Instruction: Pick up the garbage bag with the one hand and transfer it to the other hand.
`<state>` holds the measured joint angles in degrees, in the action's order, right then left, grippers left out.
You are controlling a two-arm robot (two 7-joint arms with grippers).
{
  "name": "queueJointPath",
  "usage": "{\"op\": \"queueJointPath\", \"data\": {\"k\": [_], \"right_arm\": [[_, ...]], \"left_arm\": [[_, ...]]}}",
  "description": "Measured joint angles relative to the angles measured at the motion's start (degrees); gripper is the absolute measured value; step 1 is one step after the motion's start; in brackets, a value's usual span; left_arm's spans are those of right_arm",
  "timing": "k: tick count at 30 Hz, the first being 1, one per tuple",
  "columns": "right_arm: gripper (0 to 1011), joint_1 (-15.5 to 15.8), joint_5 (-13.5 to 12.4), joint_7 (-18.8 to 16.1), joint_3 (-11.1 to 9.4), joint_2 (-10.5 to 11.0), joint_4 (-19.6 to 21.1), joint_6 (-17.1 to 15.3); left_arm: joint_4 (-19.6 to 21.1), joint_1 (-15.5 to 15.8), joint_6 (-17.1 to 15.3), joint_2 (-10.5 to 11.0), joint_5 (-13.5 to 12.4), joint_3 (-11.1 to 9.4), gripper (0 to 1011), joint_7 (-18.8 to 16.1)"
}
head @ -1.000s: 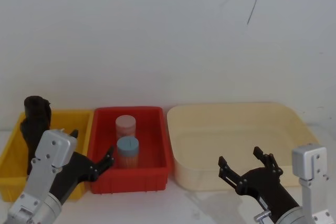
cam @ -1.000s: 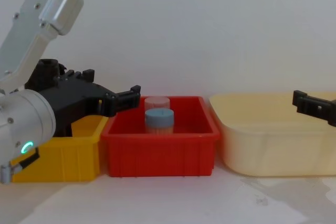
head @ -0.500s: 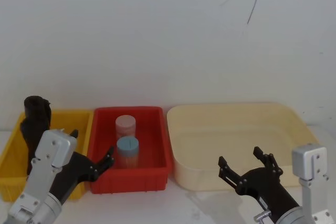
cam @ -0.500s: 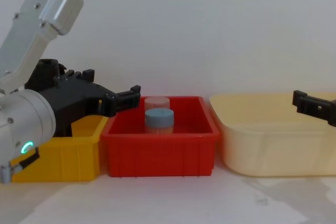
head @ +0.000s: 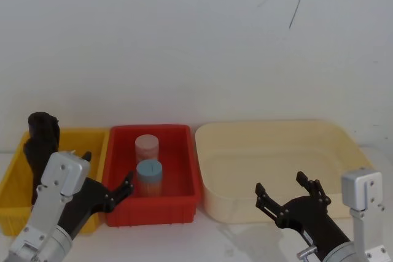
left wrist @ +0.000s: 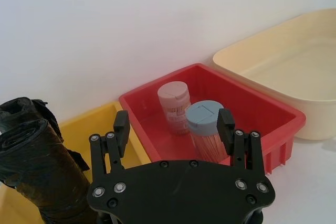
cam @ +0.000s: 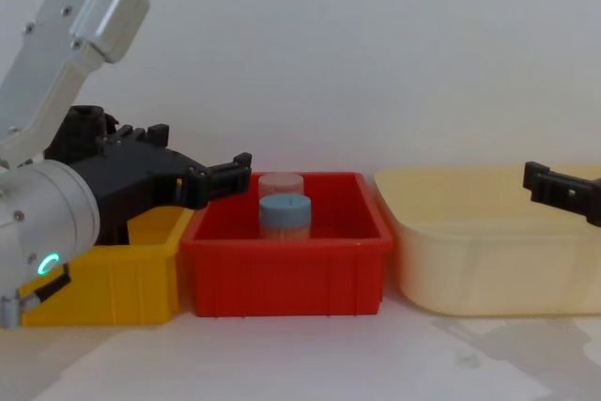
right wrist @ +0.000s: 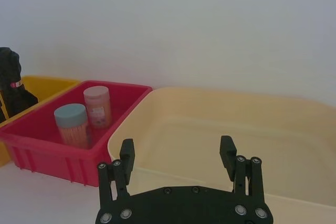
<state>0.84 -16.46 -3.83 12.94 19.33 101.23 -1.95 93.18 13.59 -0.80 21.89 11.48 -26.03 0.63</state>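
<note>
Pickup not yet begun — the garbage bag (left wrist: 42,171) stands untouched in the yellow bin (cam: 122,288), the left gripper (left wrist: 173,127) near it, fingers spread wide and empty; the right gripper (right wrist: 177,148), equally wide, hovers before the cream tub (cam: 488,269) — handover still ahead

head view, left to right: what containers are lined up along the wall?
yellow bin → red bin → cream tub
</note>
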Motion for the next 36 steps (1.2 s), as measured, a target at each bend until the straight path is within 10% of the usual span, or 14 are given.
{"op": "queueJointPath", "data": {"k": [36], "right_arm": [[1000,-1.1,-1.8,-2.6,0.0,0.1,0.1,-2.3]], "left_arm": [[3.1,-0.2,-3.2,0.5,0.6,1.0,1000,0.4]]}}
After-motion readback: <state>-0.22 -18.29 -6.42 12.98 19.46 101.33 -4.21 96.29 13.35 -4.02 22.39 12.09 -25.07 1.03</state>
